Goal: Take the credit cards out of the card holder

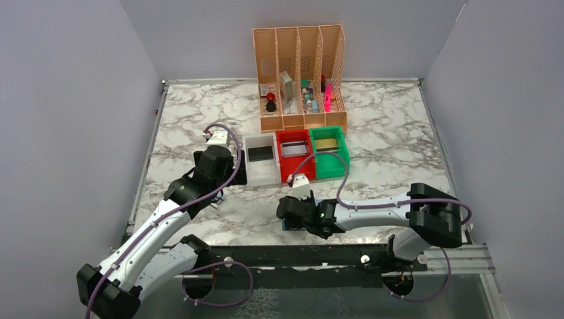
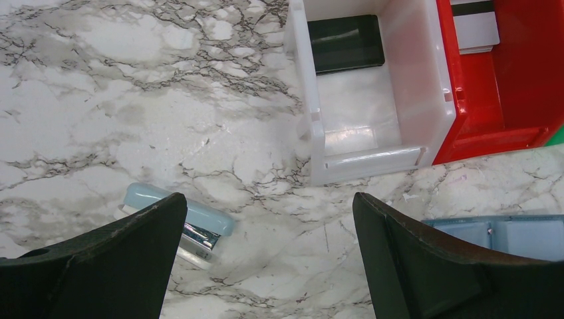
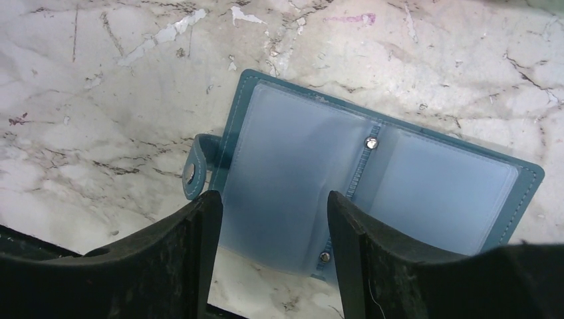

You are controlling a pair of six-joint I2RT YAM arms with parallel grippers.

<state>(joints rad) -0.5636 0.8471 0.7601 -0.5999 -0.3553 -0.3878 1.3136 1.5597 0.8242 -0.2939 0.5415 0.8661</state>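
Though my right fingers [image 3: 179, 266] hang spread over the open card holder [image 3: 412, 186] on the desk [image 3: 100, 100], its clear pockets [image 3: 292, 179] look empty; closing may pinch film and drag it. A gold card [image 1: 325, 144] lies in the green bin [image 1: 345, 143] at 12 o'clock; my left fingers [image 2: 100, 266], also spread, stand beside a pale-blue stapler [image 2: 179, 222].

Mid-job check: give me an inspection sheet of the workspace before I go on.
Surface: marble table, scuffed, nothing spilled.
Job's things: card holder open flat, pockets look empty; grey card in red bin; gold card in green bin.
Clutter: white bin with dark flat item; peach organizer; light-blue stapler-like item.
Tools: left tool open, empty; right tool open over the card holder.
Cables: purple cables along both arms, no snag seen.
Surroundings: grey walls on three sides.
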